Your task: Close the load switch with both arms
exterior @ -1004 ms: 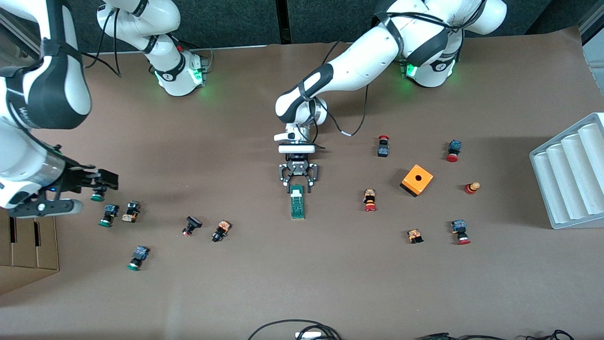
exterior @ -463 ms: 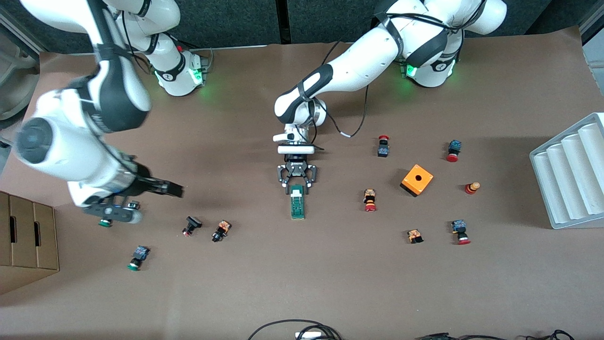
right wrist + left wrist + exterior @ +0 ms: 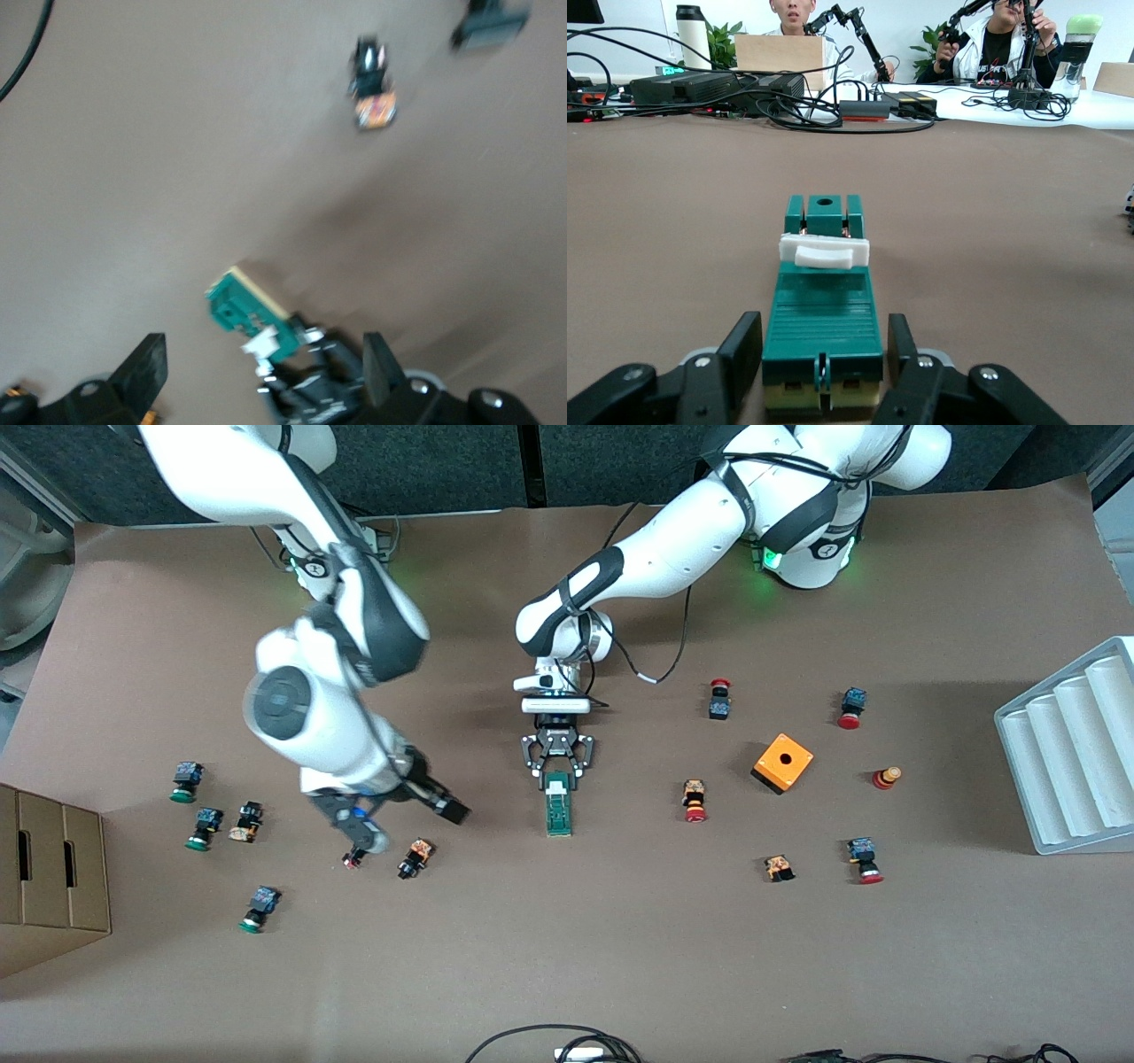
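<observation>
The left gripper [image 3: 559, 777] was clamped on the load switch [image 3: 558, 804] at its white-handled end (block flat on mid-table). The right gripper [image 3: 449, 808], fingers spread wide and empty, hung above the table beside small push buttons [image 3: 414, 857].

A narrow green load switch [image 3: 558, 811] with white handle lies flat at centre frame, lengthwise toward the camera.
</observation>
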Motion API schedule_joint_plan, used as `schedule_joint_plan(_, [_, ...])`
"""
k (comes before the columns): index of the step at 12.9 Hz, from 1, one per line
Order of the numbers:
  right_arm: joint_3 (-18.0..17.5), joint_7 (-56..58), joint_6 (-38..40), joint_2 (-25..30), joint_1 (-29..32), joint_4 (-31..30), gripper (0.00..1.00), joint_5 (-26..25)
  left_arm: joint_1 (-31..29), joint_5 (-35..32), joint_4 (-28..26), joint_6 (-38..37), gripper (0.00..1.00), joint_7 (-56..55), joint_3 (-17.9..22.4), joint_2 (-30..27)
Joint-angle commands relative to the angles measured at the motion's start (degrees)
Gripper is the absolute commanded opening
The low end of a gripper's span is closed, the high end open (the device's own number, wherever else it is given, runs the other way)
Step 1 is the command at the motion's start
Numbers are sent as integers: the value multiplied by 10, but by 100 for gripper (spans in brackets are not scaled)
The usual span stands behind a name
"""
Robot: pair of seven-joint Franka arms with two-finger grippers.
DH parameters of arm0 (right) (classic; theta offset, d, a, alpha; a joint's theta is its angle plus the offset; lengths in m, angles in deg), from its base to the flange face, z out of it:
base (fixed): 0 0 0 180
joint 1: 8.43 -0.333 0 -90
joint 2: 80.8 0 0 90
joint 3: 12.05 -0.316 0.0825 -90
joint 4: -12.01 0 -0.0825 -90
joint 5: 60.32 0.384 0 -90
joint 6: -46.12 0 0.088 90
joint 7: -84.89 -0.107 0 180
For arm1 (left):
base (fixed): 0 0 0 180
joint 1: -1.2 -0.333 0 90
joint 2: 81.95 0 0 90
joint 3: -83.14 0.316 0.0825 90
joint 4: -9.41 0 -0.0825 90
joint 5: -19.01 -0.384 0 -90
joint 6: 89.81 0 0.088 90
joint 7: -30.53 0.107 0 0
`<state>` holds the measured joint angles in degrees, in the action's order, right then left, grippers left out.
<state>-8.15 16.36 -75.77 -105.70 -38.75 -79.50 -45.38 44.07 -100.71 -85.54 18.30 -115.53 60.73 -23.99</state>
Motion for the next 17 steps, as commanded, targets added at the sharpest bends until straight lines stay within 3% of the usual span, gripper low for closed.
schedule_joint_plan(1, [7, -126, -39, -34, -31, 24, 100, 53, 12, -10, 13, -9, 65, -6, 6, 15])
schedule_joint_plan(3, [8, -195, -48, -43, -56, 24, 99, 76, 12, -10, 13, -9, 65, -6, 6, 15])
schedule_joint_plan(7, [10, -316, -108, -89, -104, 24, 96, 75, 12, -11, 13, -9, 65, -7, 6, 16])
schedule_joint_plan(11, [15, -333, -158, -125, -123, 8, 85, 72, 30, -9, 13, -23, 65, -12, 14, 22])
schedule_joint_plan(17, [14, -345, -204, -125, -143, -42, 73, 72, 30, -9, 13, -27, 65, -13, 15, 23])
